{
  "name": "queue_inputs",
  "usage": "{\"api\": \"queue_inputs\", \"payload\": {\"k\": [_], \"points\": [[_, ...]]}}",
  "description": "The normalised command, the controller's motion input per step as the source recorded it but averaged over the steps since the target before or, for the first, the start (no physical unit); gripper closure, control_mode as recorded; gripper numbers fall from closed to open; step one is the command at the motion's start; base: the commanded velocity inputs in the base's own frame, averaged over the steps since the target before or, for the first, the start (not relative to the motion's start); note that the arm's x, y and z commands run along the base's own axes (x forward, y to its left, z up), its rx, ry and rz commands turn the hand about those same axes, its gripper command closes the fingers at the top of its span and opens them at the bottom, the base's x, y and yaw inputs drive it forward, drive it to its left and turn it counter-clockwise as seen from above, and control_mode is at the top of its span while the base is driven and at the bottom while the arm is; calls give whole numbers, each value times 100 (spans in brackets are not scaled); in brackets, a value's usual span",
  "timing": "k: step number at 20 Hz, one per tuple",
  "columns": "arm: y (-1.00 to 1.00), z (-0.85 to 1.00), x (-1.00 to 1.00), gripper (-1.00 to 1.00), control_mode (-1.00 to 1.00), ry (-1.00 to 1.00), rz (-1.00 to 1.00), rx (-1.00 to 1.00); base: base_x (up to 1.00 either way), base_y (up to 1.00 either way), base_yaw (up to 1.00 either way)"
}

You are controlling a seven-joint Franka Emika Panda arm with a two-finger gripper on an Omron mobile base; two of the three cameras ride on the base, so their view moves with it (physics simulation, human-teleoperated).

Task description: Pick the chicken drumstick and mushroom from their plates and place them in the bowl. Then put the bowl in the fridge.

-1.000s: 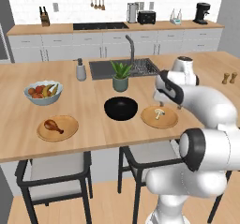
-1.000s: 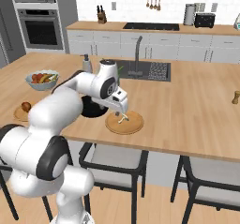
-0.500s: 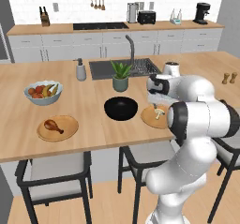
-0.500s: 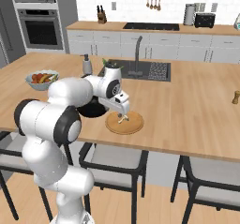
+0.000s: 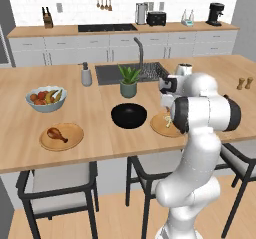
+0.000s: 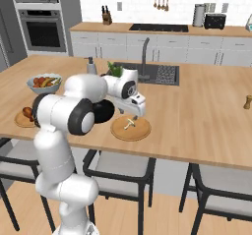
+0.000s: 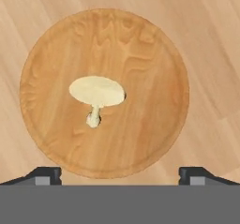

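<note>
Hand view: jaws spread wide, empty, above mushroom (image 7: 97, 93) lying on wood plate (image 7: 145, 138); base views: black bowl (image 5: 129, 116) beside plate on bench (image 5: 95, 108).

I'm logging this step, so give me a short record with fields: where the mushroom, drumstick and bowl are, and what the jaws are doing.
mushroom: lying on its side on the right wood plate, near the middle
gripper: above that plate, jaws wide open, nothing held
chicken drumstick: on the left wood plate, untouched
black bowl: on the island counter between the two plates, nothing in it
fruit bowl: behind the left wood plate
task state: neither food moved yet
</note>
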Motion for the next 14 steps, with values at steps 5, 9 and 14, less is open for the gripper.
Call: {"api": "queue_inputs", "payload": {"k": [5, 9, 14], "points": [[0, -42, 73, -100, -100, 10, 34, 0, 0, 0, 0], [-2, -53, 61, -100, -100, 5, 23, 0, 0, 0, 0], [-3, -34, 55, -100, -100, 0, 9, 0, 0, 0, 0]]}}
